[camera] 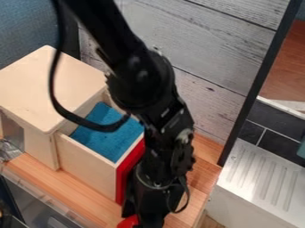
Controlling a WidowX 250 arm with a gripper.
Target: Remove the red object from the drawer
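Gripper [145, 213] hangs by the open, red-fronted drawer [88, 165].

A plank wall [208, 44] — pale grey — backs the counter [205, 178].

Arm [140, 80]: slants in from 11 o'clock
Wrist [173, 133]: just below centre
Gripper [146, 200]: at 6 o'clock, hanging down

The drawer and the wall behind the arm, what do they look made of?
The drawer looks like smooth, unvarnished wood, maybe plywood, from its pale, thin sides. The wall seems matte, whitewashed planks, showing grain and knots, though possibly printed.
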